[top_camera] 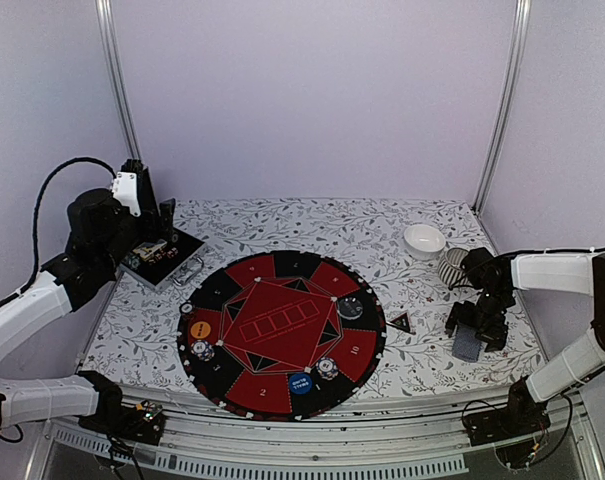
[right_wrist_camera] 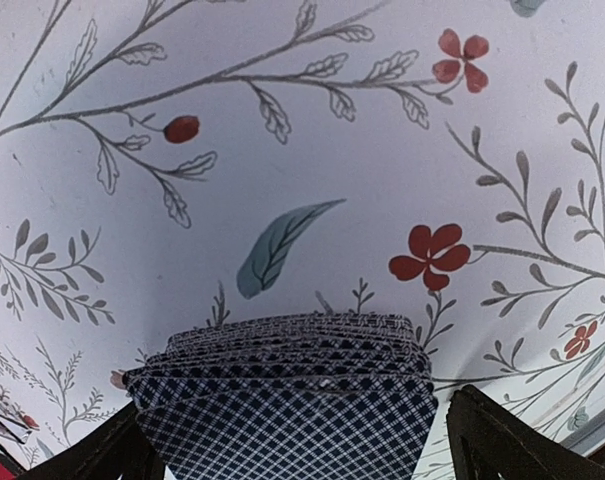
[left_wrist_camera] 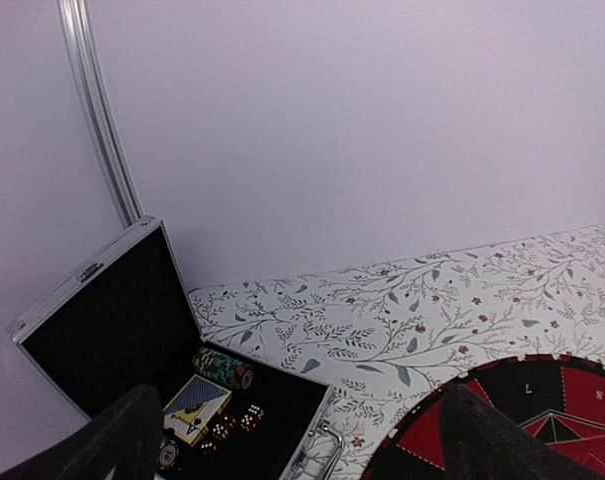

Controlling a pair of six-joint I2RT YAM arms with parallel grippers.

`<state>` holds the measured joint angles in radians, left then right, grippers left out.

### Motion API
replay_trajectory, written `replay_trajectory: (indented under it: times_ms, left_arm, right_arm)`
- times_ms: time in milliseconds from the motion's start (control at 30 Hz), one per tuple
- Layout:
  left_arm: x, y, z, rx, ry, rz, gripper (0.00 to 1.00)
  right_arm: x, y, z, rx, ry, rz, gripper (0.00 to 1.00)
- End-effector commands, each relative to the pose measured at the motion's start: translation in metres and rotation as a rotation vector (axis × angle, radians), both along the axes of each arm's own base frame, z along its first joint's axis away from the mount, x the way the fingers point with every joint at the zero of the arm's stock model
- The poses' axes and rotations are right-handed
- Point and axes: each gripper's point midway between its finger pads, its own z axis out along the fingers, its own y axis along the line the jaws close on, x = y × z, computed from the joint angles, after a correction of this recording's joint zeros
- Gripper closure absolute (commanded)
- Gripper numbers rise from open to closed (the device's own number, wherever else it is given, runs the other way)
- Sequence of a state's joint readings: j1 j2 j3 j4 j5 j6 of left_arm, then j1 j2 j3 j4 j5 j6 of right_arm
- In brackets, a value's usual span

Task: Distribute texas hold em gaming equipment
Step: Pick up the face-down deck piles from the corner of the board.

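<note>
A round red-and-black poker mat lies mid-table. On it are small chip stacks, an orange button and a blue button. A black-red triangle marker lies just right of the mat. My right gripper is low over the cloth at the right, open around a deck of grey-blue-backed cards; in the right wrist view the deck fills the gap between my fingers. My left gripper is open and empty above the open case.
The open case holds a chip roll, a card box and red dice. A white bowl and a ribbed grey cup stand behind my right gripper. White walls enclose the table.
</note>
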<state>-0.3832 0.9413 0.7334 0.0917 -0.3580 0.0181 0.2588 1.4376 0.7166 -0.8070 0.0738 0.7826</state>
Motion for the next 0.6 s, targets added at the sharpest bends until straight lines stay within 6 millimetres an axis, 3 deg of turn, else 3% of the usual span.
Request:
replay_trajectory:
  times_ms: [0,200,367,567]
  left_arm:
    - [-0.001,0.001,0.008,-0.008,-0.017,-0.002,0.02]
    - [-0.002,0.001,0.010,-0.008,-0.023,-0.001,0.02]
    - [-0.002,0.001,0.010,-0.008,-0.023,-0.003,0.02]
    - [-0.003,0.003,0.012,-0.007,-0.029,0.003,0.02]
  right_arm:
    - [-0.001,-0.001,-0.005,-0.005,0.011,-0.003,0.01]
    - [-0.021,0.017,-0.005,0.027,0.048,0.039,0.01]
    - [-0.028,0.015,-0.013,0.031,0.063,0.035,0.00]
    - [-0.032,0.016,-0.024,0.029,0.097,0.048,0.14]
